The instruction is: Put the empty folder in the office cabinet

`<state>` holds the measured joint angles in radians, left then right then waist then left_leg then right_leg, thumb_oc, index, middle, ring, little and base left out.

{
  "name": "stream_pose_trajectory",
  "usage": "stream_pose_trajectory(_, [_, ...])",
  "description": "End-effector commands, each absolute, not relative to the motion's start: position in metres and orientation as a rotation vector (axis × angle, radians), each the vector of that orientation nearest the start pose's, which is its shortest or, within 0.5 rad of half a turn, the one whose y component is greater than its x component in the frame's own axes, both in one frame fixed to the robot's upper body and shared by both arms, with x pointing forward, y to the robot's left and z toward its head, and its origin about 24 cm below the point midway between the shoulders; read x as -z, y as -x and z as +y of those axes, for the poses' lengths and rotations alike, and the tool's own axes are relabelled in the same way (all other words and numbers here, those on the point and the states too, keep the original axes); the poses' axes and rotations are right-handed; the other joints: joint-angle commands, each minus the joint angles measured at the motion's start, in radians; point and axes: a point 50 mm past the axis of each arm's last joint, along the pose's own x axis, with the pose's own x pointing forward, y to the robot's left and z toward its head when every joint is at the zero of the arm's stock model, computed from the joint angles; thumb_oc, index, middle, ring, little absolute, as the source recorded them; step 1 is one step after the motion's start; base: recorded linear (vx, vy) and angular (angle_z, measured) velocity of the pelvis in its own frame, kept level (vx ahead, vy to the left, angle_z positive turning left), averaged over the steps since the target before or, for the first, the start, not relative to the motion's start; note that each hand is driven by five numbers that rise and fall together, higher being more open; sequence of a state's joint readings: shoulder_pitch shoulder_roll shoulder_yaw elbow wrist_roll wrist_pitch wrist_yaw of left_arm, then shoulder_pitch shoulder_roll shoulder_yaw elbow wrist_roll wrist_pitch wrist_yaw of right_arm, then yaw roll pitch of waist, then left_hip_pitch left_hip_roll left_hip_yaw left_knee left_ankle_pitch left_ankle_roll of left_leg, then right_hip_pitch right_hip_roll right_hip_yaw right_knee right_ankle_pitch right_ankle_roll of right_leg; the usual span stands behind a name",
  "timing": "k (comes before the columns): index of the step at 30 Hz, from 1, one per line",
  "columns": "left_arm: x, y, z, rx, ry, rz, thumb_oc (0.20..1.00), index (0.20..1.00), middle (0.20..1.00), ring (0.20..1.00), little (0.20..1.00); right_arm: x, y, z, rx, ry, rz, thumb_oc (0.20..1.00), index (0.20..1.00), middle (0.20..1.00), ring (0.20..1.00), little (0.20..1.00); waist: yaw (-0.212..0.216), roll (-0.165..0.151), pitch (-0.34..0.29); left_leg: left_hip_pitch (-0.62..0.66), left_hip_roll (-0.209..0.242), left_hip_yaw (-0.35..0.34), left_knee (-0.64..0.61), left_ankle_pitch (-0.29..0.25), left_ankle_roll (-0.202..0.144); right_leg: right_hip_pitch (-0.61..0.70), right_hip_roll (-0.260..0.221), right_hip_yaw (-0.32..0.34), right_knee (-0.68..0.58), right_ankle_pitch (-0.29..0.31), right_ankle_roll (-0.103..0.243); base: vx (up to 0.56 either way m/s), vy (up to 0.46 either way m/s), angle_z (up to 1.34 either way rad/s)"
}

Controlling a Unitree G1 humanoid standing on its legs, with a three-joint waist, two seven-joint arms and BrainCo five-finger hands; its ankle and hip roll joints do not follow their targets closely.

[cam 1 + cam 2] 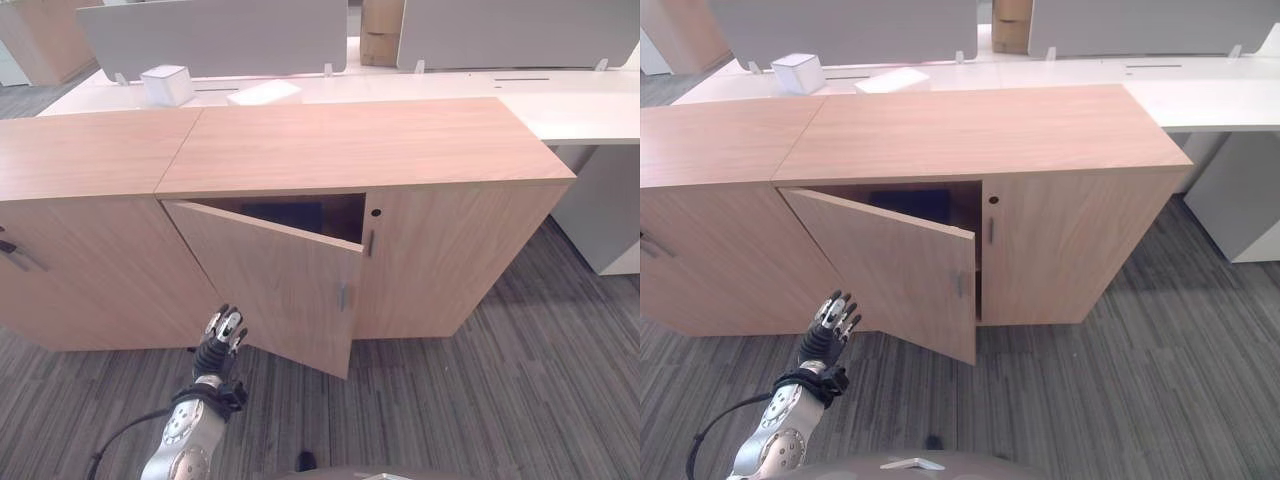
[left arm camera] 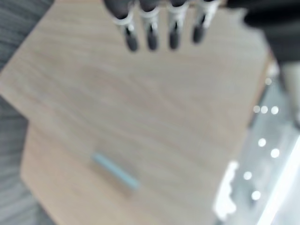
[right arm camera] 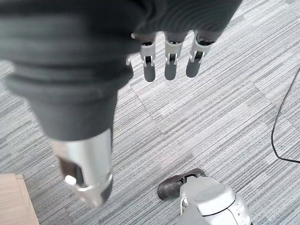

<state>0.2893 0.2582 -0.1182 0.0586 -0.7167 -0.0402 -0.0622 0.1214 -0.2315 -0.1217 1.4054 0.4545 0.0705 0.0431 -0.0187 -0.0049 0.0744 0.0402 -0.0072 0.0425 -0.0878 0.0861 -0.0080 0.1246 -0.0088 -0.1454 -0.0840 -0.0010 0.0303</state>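
Low light-brown wooden office cabinet [image 1: 420, 200] stands on grey striped carpet floor [image 1: 500, 400]; its left door [image 1: 270, 290] hangs partly open, hinged at the left, free edge with a small grey bar handle [image 1: 343, 296] swung out toward the robot. The right door [image 1: 450, 260] is flush and closed, with a thin handle [image 1: 370, 243] at its inner edge. The gap behind the open door shows a dark interior with a deep blue panel-like shape [image 1: 285, 216]; cannot tell whether that is the folder, nor which way its long axis runs. Left robot hand [image 1: 220, 340] is raised just in front of the lower part of the open door, fingers [image 2: 151, 28] straight and spread, holding nothing; contact with the door face cannot be judged. Right robot hand [image 3: 168, 56] hangs over the carpet, fingers relaxed and straight, empty. Open carpet lies in front of and to the right of the cabinet. Behind it a white worktop [image 1: 580, 110] carries a small white box [image 1: 167, 84] and grey divider screens [image 1: 215, 35].
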Motion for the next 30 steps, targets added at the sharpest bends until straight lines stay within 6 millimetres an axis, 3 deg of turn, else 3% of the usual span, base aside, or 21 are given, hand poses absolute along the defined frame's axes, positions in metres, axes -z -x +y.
stream_pose_trajectory(1, [0.022,-0.189,0.198,-0.017,0.336,0.274,1.0,1.0,1.0,1.0,1.0,0.173,0.003,-0.237,0.622,-0.349,1.458,1.0,1.0,1.0,1.0,1.0,0.002,-0.027,-0.035,0.024,0.05,-0.021,0.0,-0.129,-0.037,-0.041,-0.048,0.045,0.019,-0.015,0.073,0.0,0.0,0.0])
stream_pose_trajectory(2, [0.052,-0.177,0.21,-0.075,0.258,0.429,1.0,1.0,1.0,1.0,1.0,0.173,-0.004,-0.237,0.624,-0.348,1.438,1.0,1.0,1.0,1.0,1.0,0.0,-0.024,-0.037,0.025,0.051,-0.019,0.0,-0.129,-0.036,-0.042,-0.047,0.046,0.02,-0.017,0.073,0.0,0.0,0.0])
stream_pose_trajectory(4, [0.087,-0.156,0.22,-0.125,0.164,0.622,1.0,1.0,1.0,1.0,1.0,0.173,-0.01,-0.236,0.627,-0.349,1.421,1.0,1.0,1.0,1.0,1.0,-0.001,-0.021,-0.04,0.028,0.051,-0.018,0.0,-0.13,-0.034,-0.043,-0.046,0.048,0.021,-0.02,0.072,0.0,0.003,-0.02])
stream_pose_trajectory(7, [0.087,-0.156,0.22,-0.124,0.164,0.621,1.0,1.0,1.0,1.0,1.0,0.173,-0.011,-0.236,0.627,-0.349,1.421,1.0,1.0,1.0,1.0,1.0,-0.001,-0.021,-0.04,0.028,0.051,-0.018,0.0,-0.13,-0.034,-0.043,-0.045,0.048,0.022,-0.02,0.072,0.0,0.001,-0.02])
stream_pose_trajectory(8, [0.121,-0.128,0.229,-0.153,0.059,0.844,1.0,1.0,1.0,1.0,1.0,0.173,-0.017,-0.235,0.624,-0.356,1.406,1.0,1.0,1.0,1.0,1.0,-0.006,-0.019,-0.046,0.029,0.051,-0.015,0.0,-0.131,-0.033,-0.044,-0.045,0.049,0.022,-0.021,0.073,0.03,0.042,0.04])
stream_pose_trajectory(9, [0.161,-0.072,0.231,-0.172,-0.053,1.194,1.0,1.0,1.0,1.0,1.0,0.173,-0.021,-0.232,0.607,-0.362,1.41,1.0,1.0,1.0,1.0,1.0,-0.012,-0.015,-0.054,0.035,0.051,-0.01,0.0,-0.131,-0.031,-0.046,-0.043,0.053,0.025,-0.022,0.07,0.04,0.052,0.0])
stream_pose_trajectory(10, [0.167,-0.056,0.231,-0.177,-0.064,1.28,1.0,1.0,1.0,1.0,1.0,0.173,-0.023,-0.231,0.599,-0.363,1.412,1.0,1.0,1.0,1.0,1.0,-0.013,-0.013,-0.055,0.037,0.051,-0.009,0.0,-0.133,-0.031,-0.045,-0.043,0.055,0.026,-0.023,0.069,0.04,0.053,-0.07])
stream_pose_trajectory(13, [0.173,-0.016,0.232,-0.193,-0.091,1.463,1.0,1.0,1.0,1.0,1.0,0.174,-0.023,-0.229,0.566,-0.345,1.43,1.0,1.0,1.0,1.0,1.0,-0.013,-0.011,-0.064,0.043,0.05,-0.004,0.0,-0.138,-0.031,-0.042,-0.042,0.06,0.027,-0.026,0.067,0.02,0.03,-0.21])
stream_pose_trajectory(15, [0.173,-0.009,0.233,-0.204,-0.076,1.486,1.0,1.0,1.0,1.0,1.0,0.174,-0.023,-0.228,0.519,-0.296,1.45,1.0,1.0,1.0,1.0,1.0,-0.011,-0.011,-0.065,0.045,0.049,-0.003,0.0,-0.139,-0.032,-0.039,-0.04,0.058,0.027,-0.027,0.065,0.02,0.018,-0.02])
stream_pose_trajectory(21, [0.174,0.004,0.231,-0.277,-0.002,1.532,1.0,1.0,1.0,1.0,1.0,0.174,-0.021,-0.229,0.497,-0.264,1.469,1.0,1.0,1.0,1.0,1.0,-0.003,-0.015,-0.068,0.046,0.049,-0.005,0.0,-0.14,-0.031,-0.034,-0.04,0.05,0.024,-0.028,0.065,0.0,0.003,0.01])
stream_pose_trajectory(30, [0.175,-0.006,0.227,-0.319,0.05,1.487,1.0,1.0,1.0,1.0,1.0,0.174,-0.025,-0.229,0.512,-0.27,1.451,1.0,1.0,1.0,1.0,1.0,0.001,-0.019,-0.066,0.041,0.047,-0.011,0.0,-0.139,-0.031,-0.033,-0.042,0.046,0.018,-0.027,0.065,0.0,0.0,0.0])
